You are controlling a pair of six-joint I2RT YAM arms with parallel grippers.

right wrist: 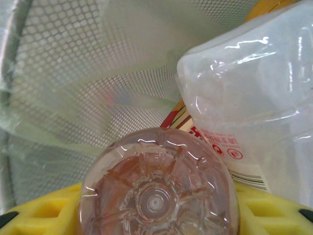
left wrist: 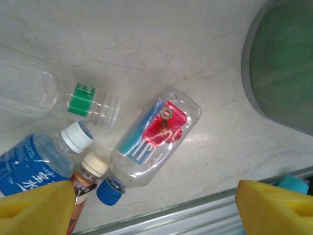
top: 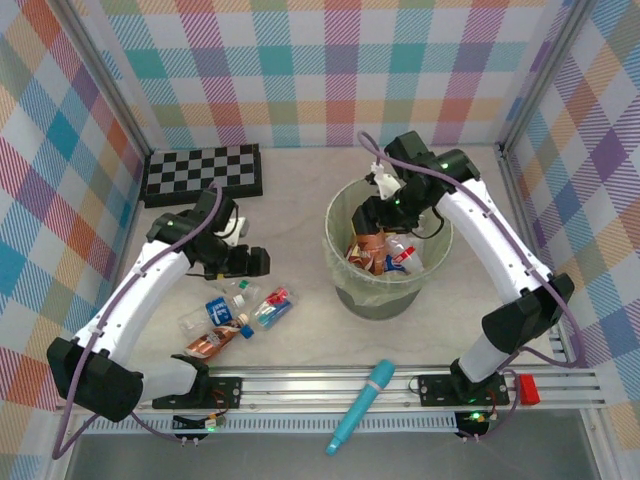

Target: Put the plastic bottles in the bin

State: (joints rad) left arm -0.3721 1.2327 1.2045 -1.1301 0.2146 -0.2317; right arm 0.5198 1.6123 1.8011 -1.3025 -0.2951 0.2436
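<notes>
Several plastic bottles (top: 225,315) lie in a cluster on the table left of the bin (top: 385,292). Seen from the left wrist, they are a red-flower bottle with a blue cap (left wrist: 156,137), a blue-label bottle (left wrist: 29,164), a brown one with a cream cap (left wrist: 89,175) and a clear green-band one (left wrist: 58,95). My left gripper (top: 250,263) (left wrist: 155,208) hovers open above them, nothing between its yellow fingers (left wrist: 36,208). My right gripper (top: 383,213) (right wrist: 159,215) is over the bin's mouth, shut on a brown-tinted bottle (right wrist: 159,188) (top: 370,248). More bottles (right wrist: 254,98) lie inside the bin.
A checkerboard (top: 205,172) lies at the back left. A teal pen-shaped tube (top: 362,405) rests across the front metal rail (top: 300,380). A small red block (top: 527,388) sits at the rail's right end. Plaid walls enclose the table.
</notes>
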